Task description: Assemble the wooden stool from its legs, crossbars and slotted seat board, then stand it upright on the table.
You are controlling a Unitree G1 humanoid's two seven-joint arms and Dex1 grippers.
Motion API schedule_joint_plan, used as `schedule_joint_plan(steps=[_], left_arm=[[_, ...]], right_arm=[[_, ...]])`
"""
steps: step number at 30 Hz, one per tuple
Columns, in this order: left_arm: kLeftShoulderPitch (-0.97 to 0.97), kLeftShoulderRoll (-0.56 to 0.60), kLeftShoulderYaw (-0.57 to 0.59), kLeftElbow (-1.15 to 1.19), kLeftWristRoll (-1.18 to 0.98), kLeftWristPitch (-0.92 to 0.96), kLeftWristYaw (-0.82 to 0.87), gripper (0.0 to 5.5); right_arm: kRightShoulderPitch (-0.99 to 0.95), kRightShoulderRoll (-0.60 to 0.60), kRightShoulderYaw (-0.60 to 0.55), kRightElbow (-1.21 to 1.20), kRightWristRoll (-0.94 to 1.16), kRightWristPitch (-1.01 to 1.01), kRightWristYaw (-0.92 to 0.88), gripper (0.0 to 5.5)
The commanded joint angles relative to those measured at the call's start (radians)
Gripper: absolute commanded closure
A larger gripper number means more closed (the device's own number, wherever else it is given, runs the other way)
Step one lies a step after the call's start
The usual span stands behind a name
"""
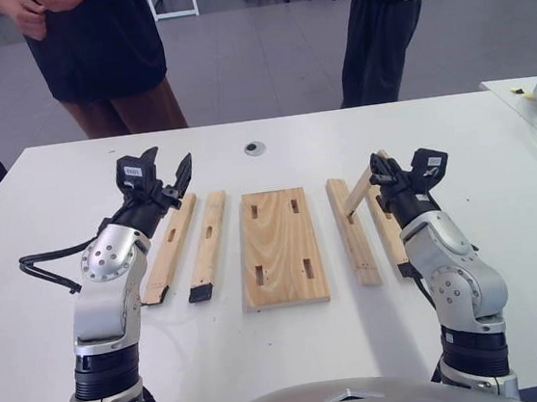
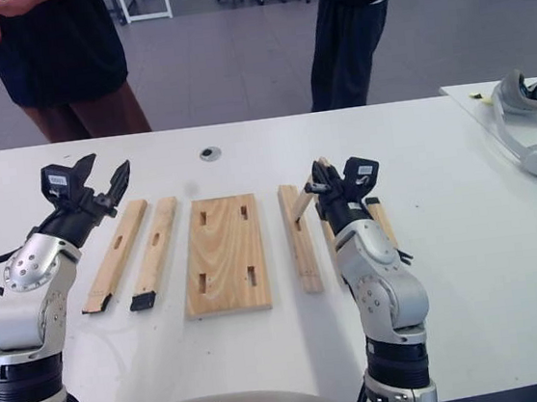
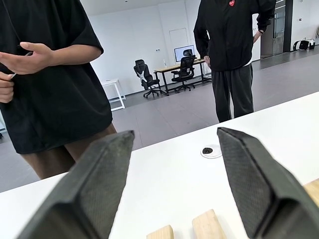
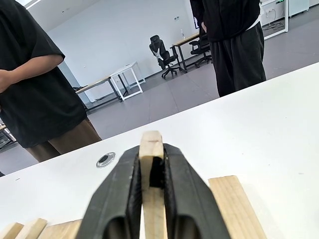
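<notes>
Holding a crossbar [image 1: 358, 194] tilted, right gripper [image 1: 379, 171] jaws clamped.
My left gripper [image 1: 171, 176] hovers above the desk [image 1: 455, 131], jaws wide.

White table [image 1: 497, 165], slotted seat board [image 1: 281, 248], wooden legs [image 1: 207, 244] alongside, round grommet [image 1: 255, 148]

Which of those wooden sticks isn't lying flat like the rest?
The thin stick held in the jaws of the right gripper, right of the seat board: it slants upward, while the other sticks lie flat on the table.
</notes>
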Motion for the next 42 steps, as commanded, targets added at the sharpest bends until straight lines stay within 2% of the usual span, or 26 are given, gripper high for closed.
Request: schedule_joint_plan(steps=[1, 10, 14, 19, 26, 31, 38, 39, 42], left_arm=[[-0.013, 0.015, 0.008, 0.002, 0.007, 0.015, 0.0, 2.45], [-0.015, 0.029, 0.008, 0.012, 0.008, 0.013, -0.015, 2.45], [-0.016, 0.033, 0.006, 0.013, 0.007, 0.01, -0.017, 2.45], [-0.018, 0.038, 0.003, 0.014, 0.01, 0.008, -0.022, 2.45], [-0.013, 0.039, 0.001, 0.012, 0.013, 0.01, -0.023, 2.45], [-0.006, 0.04, -0.001, 0.004, 0.014, 0.017, -0.023, 2.45], [-0.009, 0.035, -0.005, 0.01, 0.017, 0.013, -0.017, 2.45], [-0.009, 0.035, -0.005, 0.011, 0.018, 0.011, -0.017, 2.45], [-0.012, 0.034, -0.004, 0.014, 0.019, 0.007, -0.015, 2.45]], right_arm=[[0.025, 0.007, -0.001, 0.004, -0.023, 0.016, -0.02, 5.08], [0.043, 0.026, -0.022, 0.037, -0.015, 0.039, -0.027, 5.08], [0.024, -0.007, 0.02, 0.1, -0.086, -0.027, 0.017, 5.08], [0.017, -0.093, 0.107, 0.201, -0.207, -0.151, 0.131, 5.08], [0.193, -0.16, 0.127, 0.357, -0.245, -0.298, 0.288, 5.08], [0.247, -0.192, 0.163, 0.4, -0.256, -0.245, 0.34, 5.08], [0.138, -0.184, 0.124, 0.329, -0.204, -0.224, 0.324, 5.08], [0.124, -0.184, 0.119, 0.317, -0.196, -0.222, 0.324, 4.7], [0.1, -0.188, 0.117, 0.28, -0.186, -0.198, 0.334, 4.16]])
